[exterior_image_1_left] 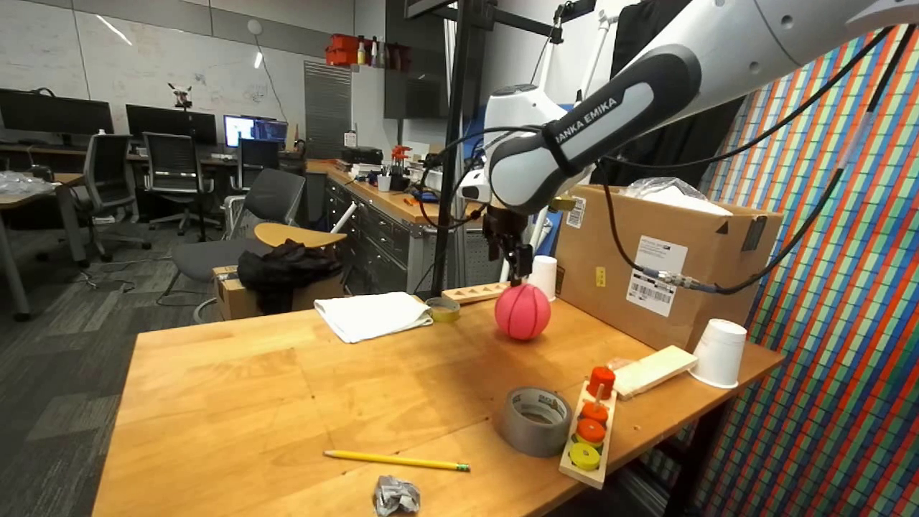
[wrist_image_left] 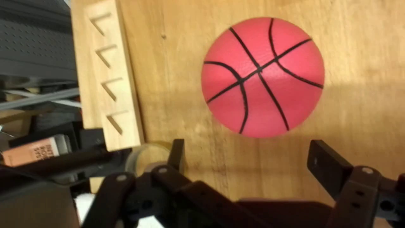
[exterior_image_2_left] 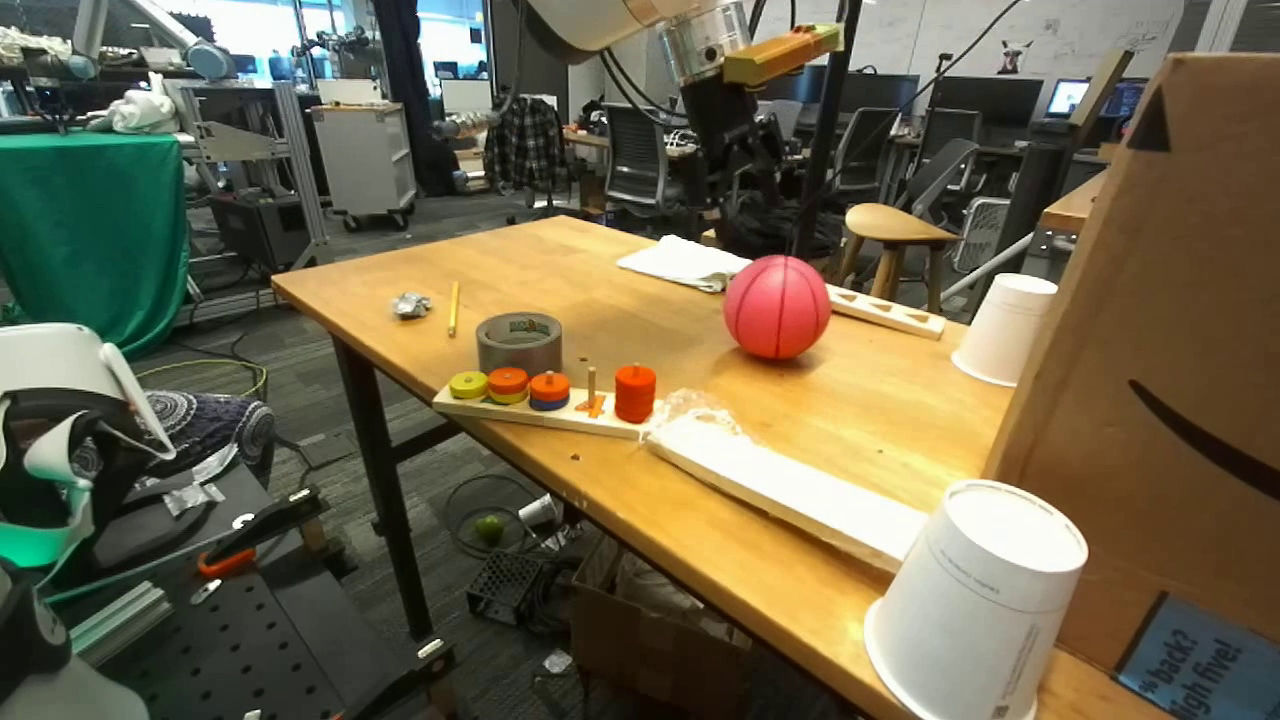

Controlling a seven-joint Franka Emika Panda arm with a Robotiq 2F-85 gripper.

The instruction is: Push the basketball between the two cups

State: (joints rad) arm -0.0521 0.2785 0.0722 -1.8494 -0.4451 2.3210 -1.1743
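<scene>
The basketball, pinkish-red with dark seams, rests on the wooden table; it also shows in an exterior view and in the wrist view. Two white cups stand upside down beside the cardboard box: a cup behind the ball, which also shows in an exterior view, and a cup near the table edge, also in an exterior view. My gripper is open and empty. It hangs above the table close to the ball, with the ball ahead of the fingertips. No cup shows in the wrist view.
A large cardboard box stands behind the cups. A pale plank reaches toward the near cup. A ring-peg board and grey tape roll lie near the edge. A slotted wooden block and white cloth lie beyond.
</scene>
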